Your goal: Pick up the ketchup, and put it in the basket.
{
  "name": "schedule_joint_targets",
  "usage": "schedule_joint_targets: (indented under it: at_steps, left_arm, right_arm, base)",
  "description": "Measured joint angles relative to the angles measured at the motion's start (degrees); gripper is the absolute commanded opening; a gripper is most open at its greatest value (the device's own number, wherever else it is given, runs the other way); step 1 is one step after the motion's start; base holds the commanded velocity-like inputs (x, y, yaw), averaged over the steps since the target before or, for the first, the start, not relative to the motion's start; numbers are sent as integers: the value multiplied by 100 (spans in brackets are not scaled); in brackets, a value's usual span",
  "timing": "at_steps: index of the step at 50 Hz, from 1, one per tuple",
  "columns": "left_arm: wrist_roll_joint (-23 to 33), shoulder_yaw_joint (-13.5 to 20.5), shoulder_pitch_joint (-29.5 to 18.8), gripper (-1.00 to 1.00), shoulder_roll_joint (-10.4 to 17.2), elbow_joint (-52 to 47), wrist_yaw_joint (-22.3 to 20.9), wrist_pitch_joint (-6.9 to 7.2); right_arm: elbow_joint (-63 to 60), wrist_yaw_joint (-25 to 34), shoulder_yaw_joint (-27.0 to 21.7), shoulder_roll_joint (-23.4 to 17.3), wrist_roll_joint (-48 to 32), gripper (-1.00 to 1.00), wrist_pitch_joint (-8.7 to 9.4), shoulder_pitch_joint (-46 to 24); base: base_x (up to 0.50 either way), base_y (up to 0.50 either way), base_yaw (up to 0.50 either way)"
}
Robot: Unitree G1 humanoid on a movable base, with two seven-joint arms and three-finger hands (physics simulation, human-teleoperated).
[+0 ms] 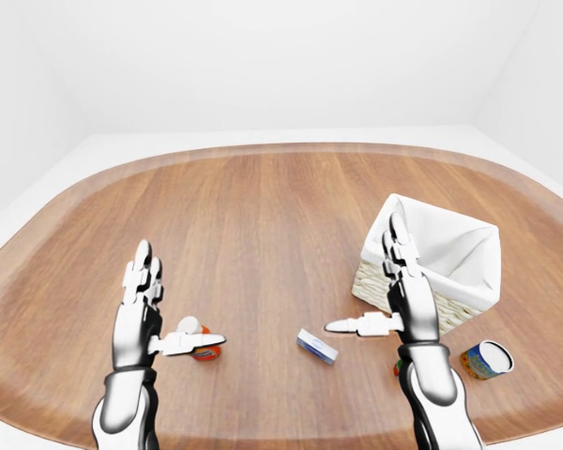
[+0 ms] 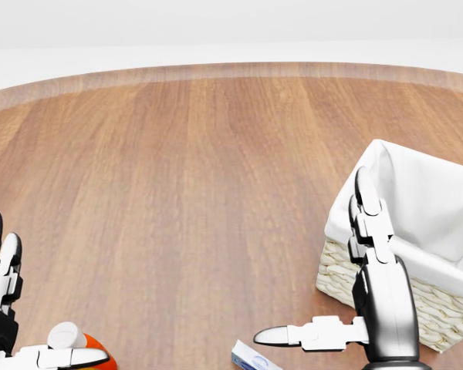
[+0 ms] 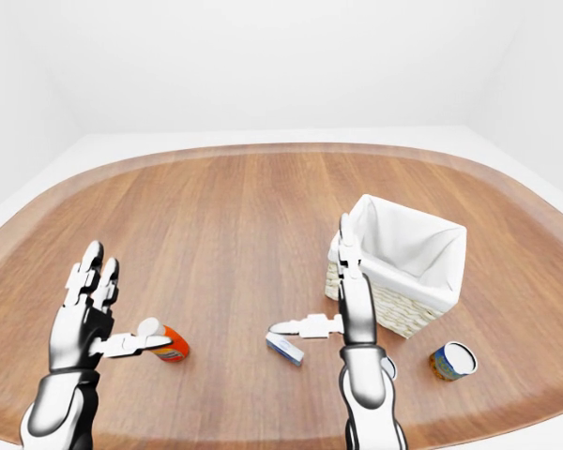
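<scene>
The ketchup (image 3: 167, 343) is seen lying on the worktop (image 3: 244, 225) at lower left, just beside the left hand (image 3: 84, 323), whose fingers are spread. The right hand (image 3: 342, 314) is likewise held open, beside the basket (image 3: 403, 258) at right.

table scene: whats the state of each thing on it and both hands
ketchup: lying on its side, white cap toward the view's left, not held
basket: upright, white liner open, nothing visible inside
can: standing upright, top showing
small box: lying flat on the table
left hand: open, thumb over the ketchup
right hand: open, holding nothing
</scene>
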Motion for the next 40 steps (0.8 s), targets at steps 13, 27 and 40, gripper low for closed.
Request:
schedule_joint_targets:
  at_steps: [13,27,40]
  left_arm:
    - [101,128,-128,100,101,716,44,-55]
    - [192,72,-436,100,300,1712,285,-55]
    - [215,30,-667,100,475,2431,490,-55]
  right_arm:
    - [-5,6,-2,0,-8,100,-7,10]
    - [7,15,-23,4,-4,100,-13,-3]
    - [31,19,-20,3,-7,100,-33,-8]
  base:
    - [0,0,0]
    - [0,0,0]
    - [0,0,0]
